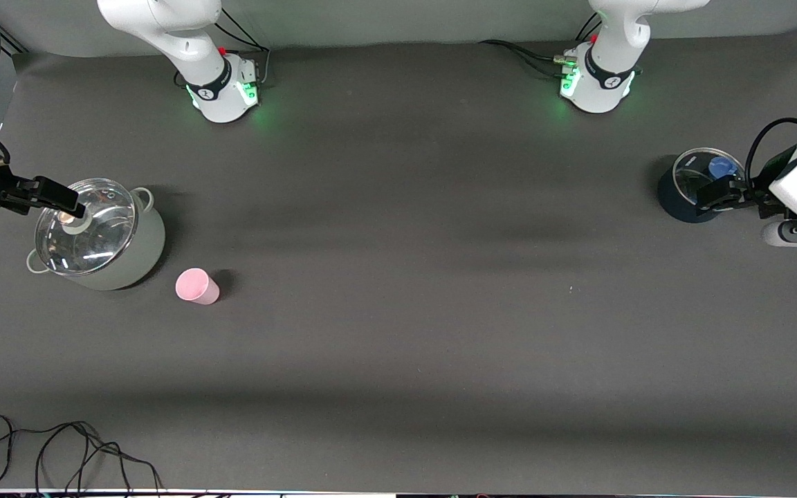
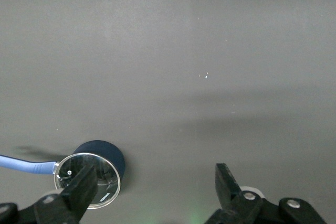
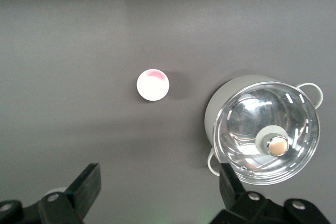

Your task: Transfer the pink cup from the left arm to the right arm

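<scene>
The pink cup stands alone on the dark table, beside the pale green pot and nearer to the front camera than it. In the right wrist view the pink cup shows from above, next to the pale green pot. My right gripper hangs open over that pot's glass lid, apart from the cup, with nothing between its fingers. My left gripper is open and empty over the dark blue pot at the left arm's end of the table, well away from the cup.
The dark blue pot has a glass lid and a blue handle. A loose black cable lies along the table edge nearest the front camera. Both arm bases stand along the edge farthest from that camera.
</scene>
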### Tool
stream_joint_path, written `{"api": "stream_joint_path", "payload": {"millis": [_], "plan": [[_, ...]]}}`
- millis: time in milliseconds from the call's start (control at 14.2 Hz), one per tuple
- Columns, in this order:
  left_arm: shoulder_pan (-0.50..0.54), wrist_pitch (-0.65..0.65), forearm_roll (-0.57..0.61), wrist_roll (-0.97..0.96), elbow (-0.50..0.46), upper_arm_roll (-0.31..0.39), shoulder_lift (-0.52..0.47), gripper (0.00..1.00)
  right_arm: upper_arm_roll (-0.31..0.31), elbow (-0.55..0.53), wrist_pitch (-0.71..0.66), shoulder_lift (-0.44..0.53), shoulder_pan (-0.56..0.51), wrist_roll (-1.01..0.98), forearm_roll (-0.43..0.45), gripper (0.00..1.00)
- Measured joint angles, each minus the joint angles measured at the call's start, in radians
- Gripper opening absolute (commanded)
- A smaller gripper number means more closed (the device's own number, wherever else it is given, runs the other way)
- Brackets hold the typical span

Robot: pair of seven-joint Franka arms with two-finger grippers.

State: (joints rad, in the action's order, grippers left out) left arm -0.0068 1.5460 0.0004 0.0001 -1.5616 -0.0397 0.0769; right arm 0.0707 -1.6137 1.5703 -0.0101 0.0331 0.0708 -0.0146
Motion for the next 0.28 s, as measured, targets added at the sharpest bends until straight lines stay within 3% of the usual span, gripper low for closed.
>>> {"api": "stream_joint_path", "payload": {"millis": [283], "plan": [[0.000, 0.003, 0.000, -0.022, 0.000, 0.000, 0.000, 1.00, -0.001, 0.013, 0.000, -0.001, 0.000, 0.000, -0.004, 1.00]]}}
